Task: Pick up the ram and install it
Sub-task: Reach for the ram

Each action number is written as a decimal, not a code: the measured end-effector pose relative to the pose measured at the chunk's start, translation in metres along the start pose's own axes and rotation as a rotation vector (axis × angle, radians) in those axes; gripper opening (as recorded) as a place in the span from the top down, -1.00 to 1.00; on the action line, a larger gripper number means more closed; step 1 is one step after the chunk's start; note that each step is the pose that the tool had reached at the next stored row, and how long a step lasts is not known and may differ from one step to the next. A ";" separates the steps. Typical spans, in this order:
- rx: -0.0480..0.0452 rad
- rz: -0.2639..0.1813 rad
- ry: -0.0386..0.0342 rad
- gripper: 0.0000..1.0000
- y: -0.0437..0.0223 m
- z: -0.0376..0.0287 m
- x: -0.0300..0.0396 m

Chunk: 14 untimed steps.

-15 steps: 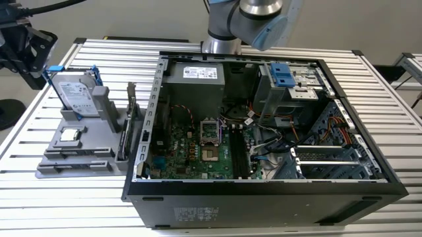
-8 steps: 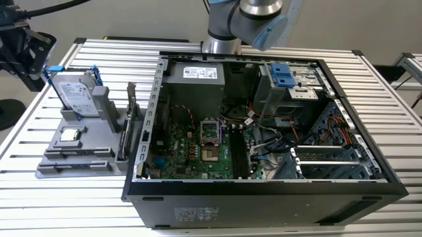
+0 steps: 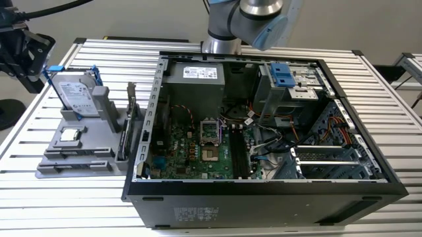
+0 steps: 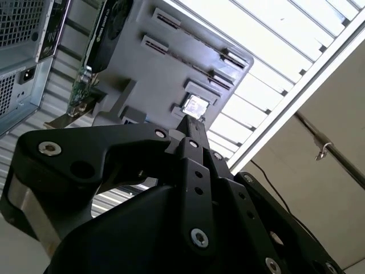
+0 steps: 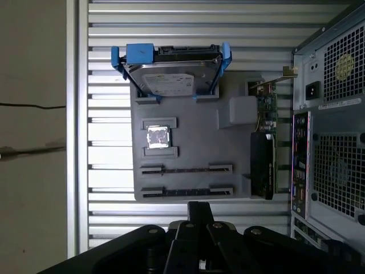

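**Fingers.** In both wrist views the fingers point(image 5: 199, 210) of the gripper point(image 4: 191, 123) are closed against each other into one narrow black tip. They hold nothing and touch nothing. In the exterior view the gripper hangs at the picture's 10 o'clock, above the far edge of the grey parts holder point(image 3: 79, 148) and apart from it.

**Ram.** In the first wrist view the ram point(image 5: 187, 169) stands on edge in a slot of the holder, between two end brackets. It shows only as a thin dark strip, so its chips and label cannot be told. A second similar strip point(image 5: 187, 191) sits in the parallel slot just beside it, on the side nearer the fingers.

**Surroundings.**
- A square processor chip point(image 5: 158, 137) lies in a recess beside the ram's slot.
- A hard drive point(image 5: 171, 80) stands in a blue caddy.
- An expansion card point(image 5: 262, 165) stands on edge along the holder's side nearest the open computer case point(image 3: 264, 202).
- In the exterior view the holder lies on the slatted table point(image 3: 66, 207) at 9 o'clock from the case.
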<state>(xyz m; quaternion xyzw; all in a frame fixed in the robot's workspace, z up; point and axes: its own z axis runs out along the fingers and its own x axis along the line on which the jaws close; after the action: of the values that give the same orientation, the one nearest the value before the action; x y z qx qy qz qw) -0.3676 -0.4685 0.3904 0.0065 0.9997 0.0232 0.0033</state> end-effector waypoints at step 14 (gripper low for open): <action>0.0001 0.022 -0.0010 1.00 -0.0001 0.0000 0.0001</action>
<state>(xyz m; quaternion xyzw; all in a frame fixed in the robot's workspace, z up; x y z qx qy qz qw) -0.3677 -0.4685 0.3904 0.0175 0.9996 0.0232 0.0036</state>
